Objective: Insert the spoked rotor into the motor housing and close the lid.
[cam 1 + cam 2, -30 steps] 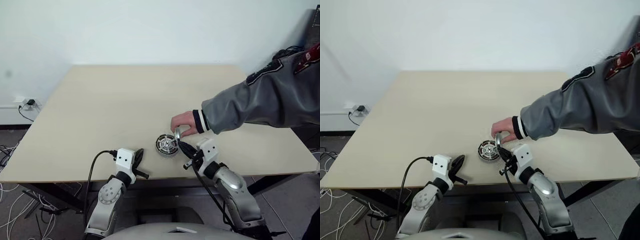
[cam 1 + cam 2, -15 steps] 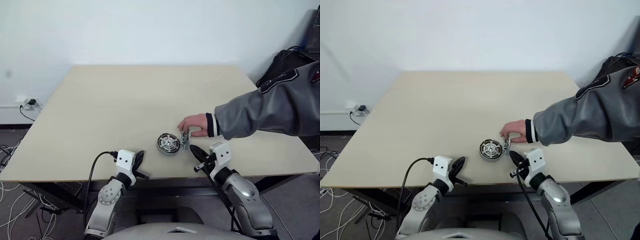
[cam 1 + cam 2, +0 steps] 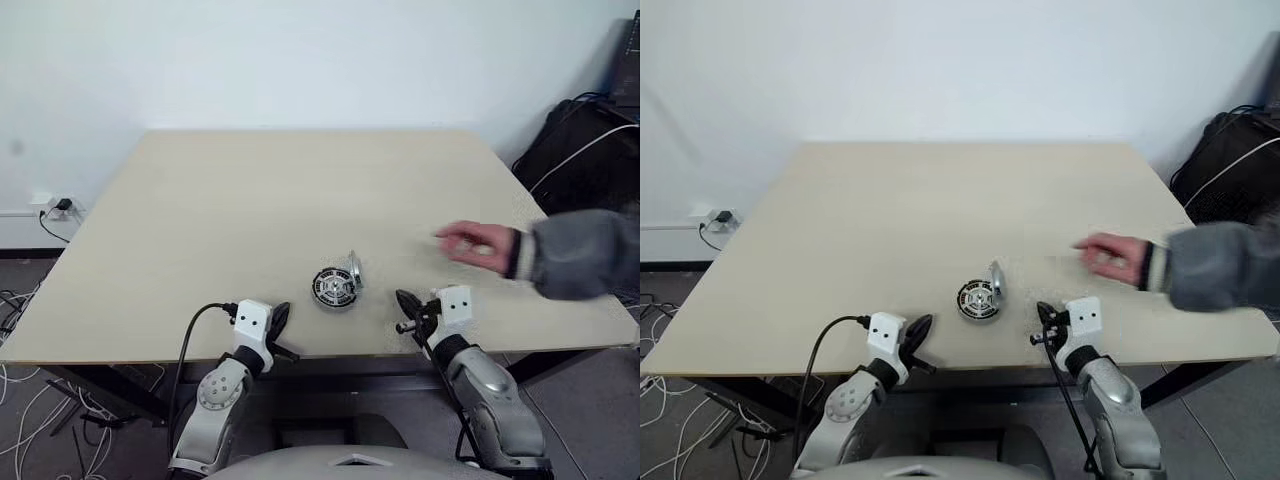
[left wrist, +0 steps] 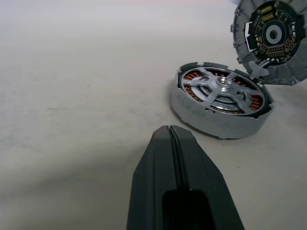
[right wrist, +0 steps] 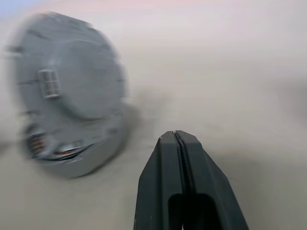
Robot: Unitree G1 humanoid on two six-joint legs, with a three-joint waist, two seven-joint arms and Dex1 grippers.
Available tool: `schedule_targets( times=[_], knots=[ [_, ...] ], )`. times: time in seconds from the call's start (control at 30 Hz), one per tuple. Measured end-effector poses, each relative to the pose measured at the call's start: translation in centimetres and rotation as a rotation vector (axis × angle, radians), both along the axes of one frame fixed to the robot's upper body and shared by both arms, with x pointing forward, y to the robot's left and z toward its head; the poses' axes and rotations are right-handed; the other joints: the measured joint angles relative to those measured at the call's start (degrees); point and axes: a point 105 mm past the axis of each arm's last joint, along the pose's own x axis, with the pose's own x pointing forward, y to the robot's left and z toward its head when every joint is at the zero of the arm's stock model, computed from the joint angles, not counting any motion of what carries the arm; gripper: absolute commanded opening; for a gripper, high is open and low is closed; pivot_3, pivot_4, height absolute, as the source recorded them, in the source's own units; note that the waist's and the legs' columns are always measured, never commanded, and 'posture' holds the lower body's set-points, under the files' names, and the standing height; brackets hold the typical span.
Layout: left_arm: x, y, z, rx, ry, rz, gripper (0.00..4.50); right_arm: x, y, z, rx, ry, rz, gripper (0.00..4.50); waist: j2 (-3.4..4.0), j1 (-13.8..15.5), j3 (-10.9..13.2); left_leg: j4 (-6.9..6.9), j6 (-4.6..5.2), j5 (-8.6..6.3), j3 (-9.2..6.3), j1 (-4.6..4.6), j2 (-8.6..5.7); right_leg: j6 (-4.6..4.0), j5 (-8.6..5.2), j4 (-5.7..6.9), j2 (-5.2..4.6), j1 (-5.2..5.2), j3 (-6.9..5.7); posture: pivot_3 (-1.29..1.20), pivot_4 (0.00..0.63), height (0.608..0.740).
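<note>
Person's hand withdrawing right of housing, lid released, leaning upright against housing; rotor sitting inside. Both grippers staying closed, empty.

A small round motor housing sits on the tan counter, near its front edge. A silver wheel with spokes lies inside the housing. The round lid stands tilted up against the housing's right side. The left gripper is in front of the housing and to its left, jaws pressed together. The right gripper is just right of the housing, jaws together too. A person's hand in a grey sleeve hovers farther right of the housing.
</note>
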Motion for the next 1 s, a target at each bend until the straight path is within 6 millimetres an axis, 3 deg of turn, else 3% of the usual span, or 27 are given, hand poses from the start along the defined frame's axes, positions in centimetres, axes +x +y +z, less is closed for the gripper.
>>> schedule_targets(
  times=[0.1,0.23,0.63,1.0],
  knots=[
    [0.0,0.0,-0.1,0.001,0.005,-0.001,0.0,0.3,0.3,-0.4,-0.029,0.045,-0.014,0.02,0.02,0.0,0.0,-0.01,0.01,-0.01,-0.02,-0.07,-0.01,-0.01,0.0,-0.01,0.0,-0.05,-0.01,0.0,0.0,0.74],
    [0.0,0.1,0.1,0.003,0.003,0.003,0.0,0.3,2.4,0.0,-0.034,0.069,0.067,0.02,0.03,0.0,0.0,-0.01,0.02,-0.01,-0.02,-0.11,-0.02,-0.01,-0.01,-0.03,0.0,-0.08,-0.01,0.0,0.0,0.74],
    [-0.1,0.2,0.3,0.003,0.0,0.014,0.0,1.0,6.7,3.6,0.038,-0.047,0.286,0.02,-0.01,0.0,0.0,0.0,0.03,-0.02,-0.01,-0.05,-0.04,0.0,-0.01,-0.05,0.01,-0.02,-0.01,0.0,0.0,0.74],
    [-0.1,0.4,0.2,0.007,0.003,0.033,0.0,1.8,7.8,3.4,0.039,-0.045,0.343,0.02,-0.01,-0.1,0.0,0.0,0.02,-0.01,0.0,-0.01,-0.09,0.0,0.0,-0.03,0.01,0.0,-0.02,0.0,0.0,0.74]
  ],
)
